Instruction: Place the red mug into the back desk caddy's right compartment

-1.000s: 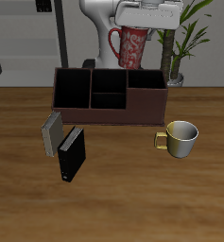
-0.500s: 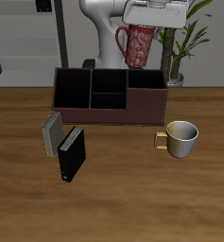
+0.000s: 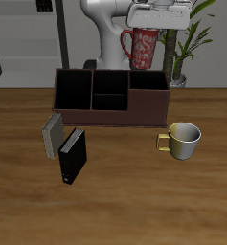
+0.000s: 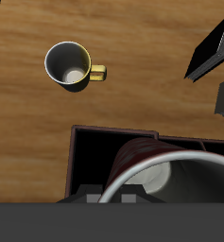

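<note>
Red-speckled, the red mug (image 3: pixel 142 47), clamped in the gripper (image 3: pixel 155 23), is drifting sideways above the back desk caddy (image 3: pixel 111 96), now lining up over its right compartment (image 3: pixel 147 96).

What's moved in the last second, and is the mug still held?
The end effector carried the red mug sideways, and it now hangs above the back desk caddy's right compartment, still gripped. Caddy, cream mug and books stayed put.
</note>
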